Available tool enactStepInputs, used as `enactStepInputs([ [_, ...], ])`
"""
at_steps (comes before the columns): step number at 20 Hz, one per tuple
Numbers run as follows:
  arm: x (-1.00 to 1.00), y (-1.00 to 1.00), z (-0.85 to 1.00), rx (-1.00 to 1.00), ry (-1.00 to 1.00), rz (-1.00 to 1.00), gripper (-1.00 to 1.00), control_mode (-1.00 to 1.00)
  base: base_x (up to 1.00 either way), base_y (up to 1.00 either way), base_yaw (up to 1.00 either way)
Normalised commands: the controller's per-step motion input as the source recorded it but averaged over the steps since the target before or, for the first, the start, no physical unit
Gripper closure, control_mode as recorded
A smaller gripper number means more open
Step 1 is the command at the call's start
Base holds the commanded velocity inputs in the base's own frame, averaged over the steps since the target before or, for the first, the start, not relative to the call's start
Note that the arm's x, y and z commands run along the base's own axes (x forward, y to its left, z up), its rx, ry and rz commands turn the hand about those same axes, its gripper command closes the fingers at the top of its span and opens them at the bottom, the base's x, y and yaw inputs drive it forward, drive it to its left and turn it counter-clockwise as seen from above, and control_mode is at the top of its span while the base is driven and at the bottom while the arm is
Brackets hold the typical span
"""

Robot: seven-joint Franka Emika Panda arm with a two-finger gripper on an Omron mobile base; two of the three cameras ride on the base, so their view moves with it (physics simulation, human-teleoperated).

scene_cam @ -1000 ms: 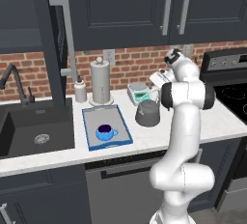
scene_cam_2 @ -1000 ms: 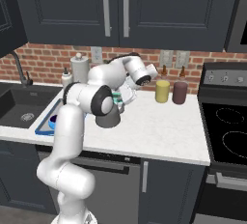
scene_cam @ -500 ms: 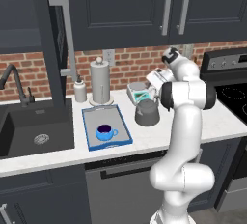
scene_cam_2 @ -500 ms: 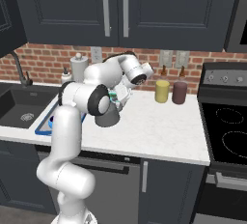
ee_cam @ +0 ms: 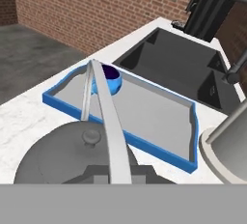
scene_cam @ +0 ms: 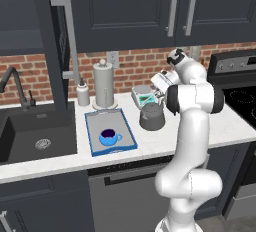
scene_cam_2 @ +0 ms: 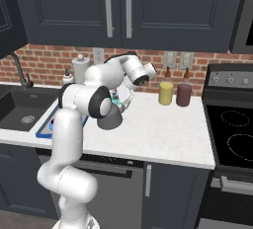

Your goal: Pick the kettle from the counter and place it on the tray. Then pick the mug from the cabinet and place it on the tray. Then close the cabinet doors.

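The two middle cabinet doors (scene_cam: 180,11) up on the wall were closed, but one at the left stood open. Under them the white surface (scene_cam: 225,126) ran along the brick wall. The tray (scene_cam: 92,128) with the blue rim lay flat on it, right beside the sink (scene_cam: 35,136). The dark grey kettle (scene_cam: 151,117) sat on the surface just next to the tray, not on it. The little blue mug (scene_cam: 109,137) stood inside the tray, near its front end.

The tool (scene_cam: 159,92) was right above the kettle, at the top of its thin handle (ee_cam: 108,131). Its two tips were pressed close together. In the hand view the handle ran straight up from the bottom middle, so the tool looked to be pinching it, but the tips themselves were hidden. The mug and tray lay farther off, past the kettle.
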Motion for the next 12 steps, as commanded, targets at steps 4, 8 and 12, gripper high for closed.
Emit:
enactStepInputs([
  [4,-0.12,0.00,-0.03,0.00,0.00,0.00,1.00,-1.00,0.00,0.00,0.00],
  [8,-0.16,-0.01,0.00,0.01,0.00,-0.03,1.00,-1.00,0.00,0.00,0.00],
  [12,-0.17,-0.17,0.09,0.04,0.00,-0.07,1.00,-1.00,0.00,0.00,0.00],
])
